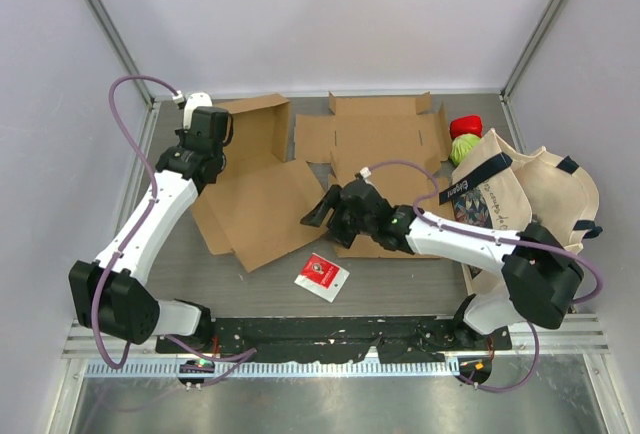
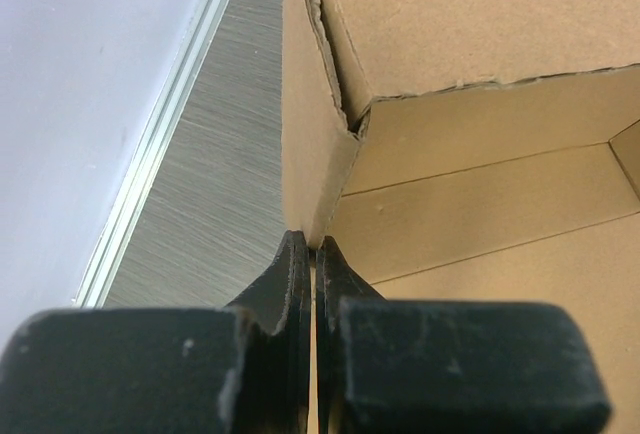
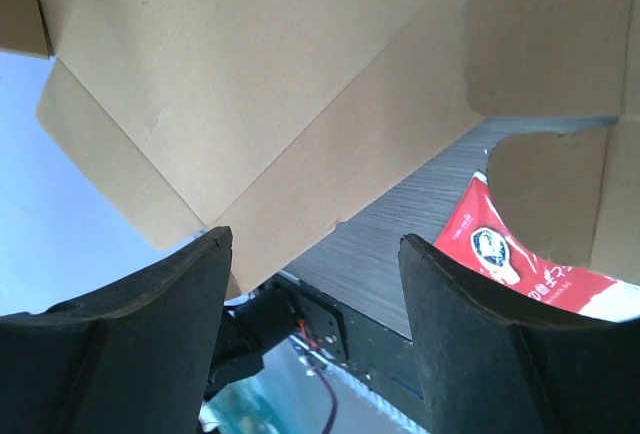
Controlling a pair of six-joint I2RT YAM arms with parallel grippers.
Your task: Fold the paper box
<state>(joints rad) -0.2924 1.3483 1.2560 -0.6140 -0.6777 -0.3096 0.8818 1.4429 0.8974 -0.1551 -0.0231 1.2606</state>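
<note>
The paper box (image 1: pixel 265 204) is two brown cardboard pieces, one flat on the table at the right, the other partly folded and held up at the left. My left gripper (image 1: pixel 222 152) is shut on an upright flap of the left piece; in the left wrist view the jaws (image 2: pixel 313 254) pinch the thin cardboard wall (image 2: pixel 310 134), with the box floor (image 2: pixel 480 204) to the right. My right gripper (image 1: pixel 328 219) is open and empty, hovering at the right front corner of the left piece. In the right wrist view its fingertips (image 3: pixel 315 244) are spread wide, with cardboard panels (image 3: pixel 250 84) beyond them.
A red and white packet (image 1: pixel 322 276) lies on the table in front of the box, also in the right wrist view (image 3: pixel 520 254). A beige tote bag (image 1: pixel 520 204) lies at the right, with a red and green object (image 1: pixel 463 139) behind it. Frame walls enclose the table.
</note>
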